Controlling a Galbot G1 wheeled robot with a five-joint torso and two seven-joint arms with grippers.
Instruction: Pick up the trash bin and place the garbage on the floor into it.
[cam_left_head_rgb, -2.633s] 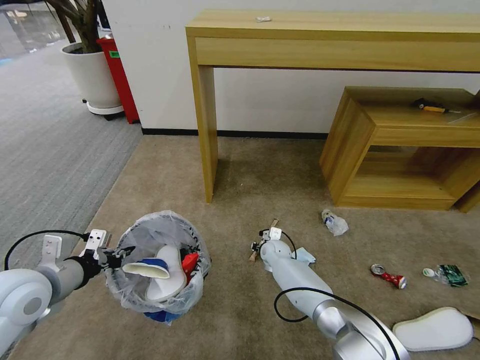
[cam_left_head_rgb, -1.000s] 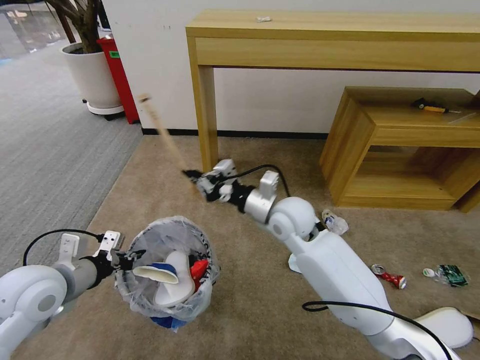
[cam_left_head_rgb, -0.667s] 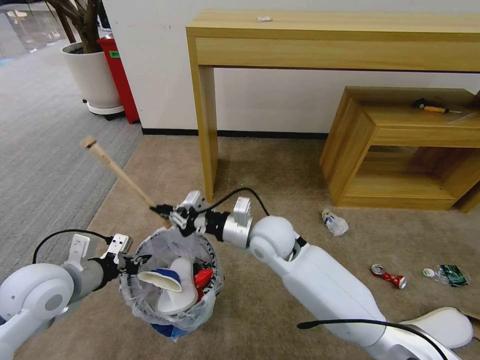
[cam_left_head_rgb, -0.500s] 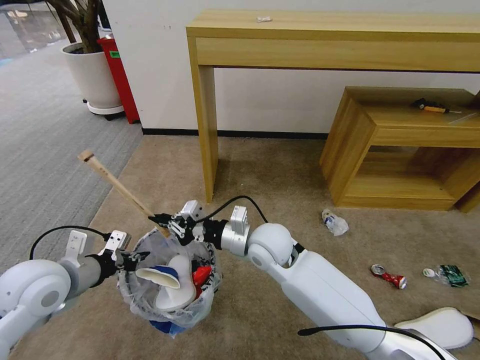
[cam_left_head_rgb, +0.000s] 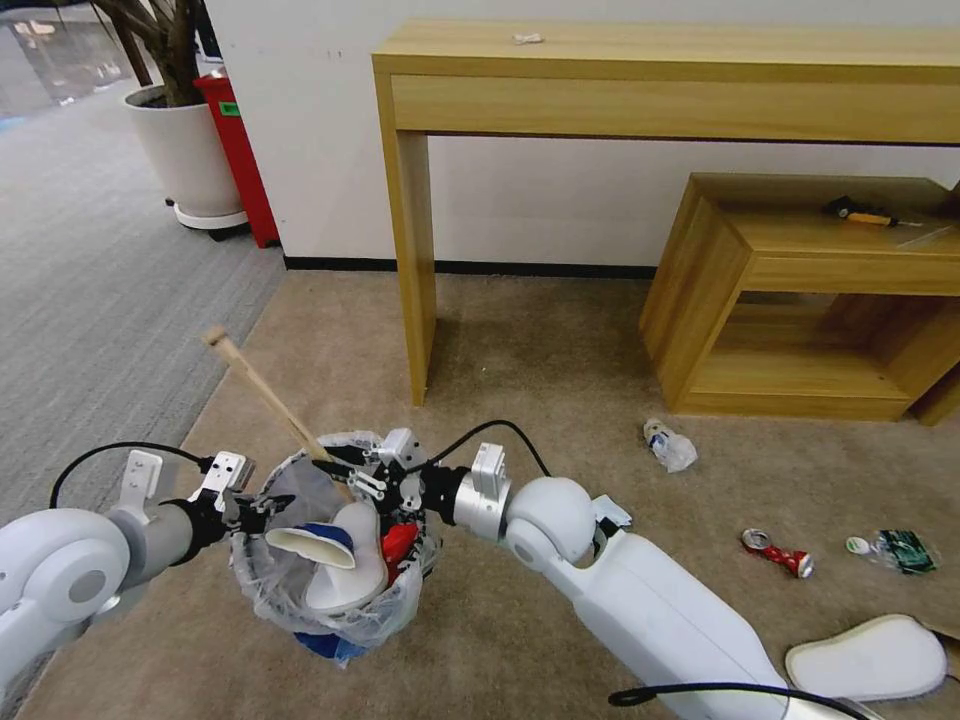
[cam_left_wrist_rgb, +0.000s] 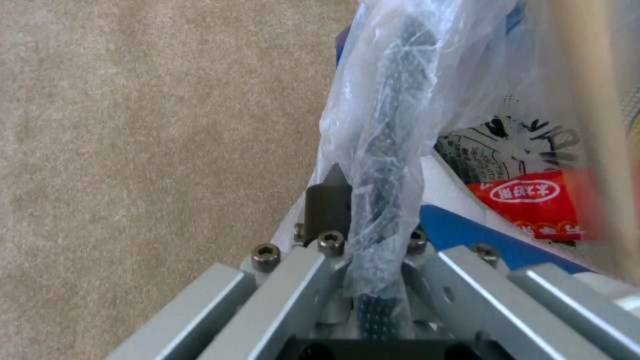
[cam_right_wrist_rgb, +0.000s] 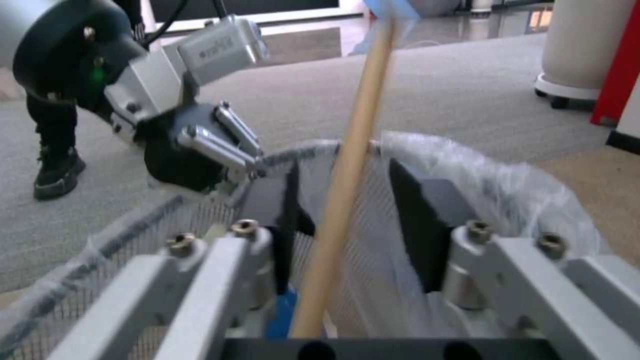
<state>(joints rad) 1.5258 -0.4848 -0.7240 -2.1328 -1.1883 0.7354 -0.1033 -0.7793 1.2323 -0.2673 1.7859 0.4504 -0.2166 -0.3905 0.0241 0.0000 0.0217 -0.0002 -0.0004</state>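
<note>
Bin (cam_left_head_rgb: 330, 600) held off the floor (cam_left_head_rgb: 540, 360) at 7 o'clock in the head view, its bagged rim pinched in the closed left hand (cam_left_head_rgb: 262, 503). Right hand (cam_left_head_rgb: 352, 472) over the bin's far rim, fingers (cam_right_wrist_rgb: 417, 225) apart; stick (cam_left_head_rgb: 265, 393) lies between them, slanting toward 10 o'clock, lower end inside the bin. Insole (cam_left_head_rgb: 345, 560) and red wrapper (cam_left_head_rgb: 398, 543) sit inside. On the floor at 4 o'clock: can (cam_left_head_rgb: 778, 552), second insole (cam_left_head_rgb: 868, 660), crumpled bottle (cam_left_head_rgb: 670, 445).

Head view looks down from above; both wrist views sit close, sharing the trash bin (cam_left_head_rgb: 330, 560) rim.
</note>
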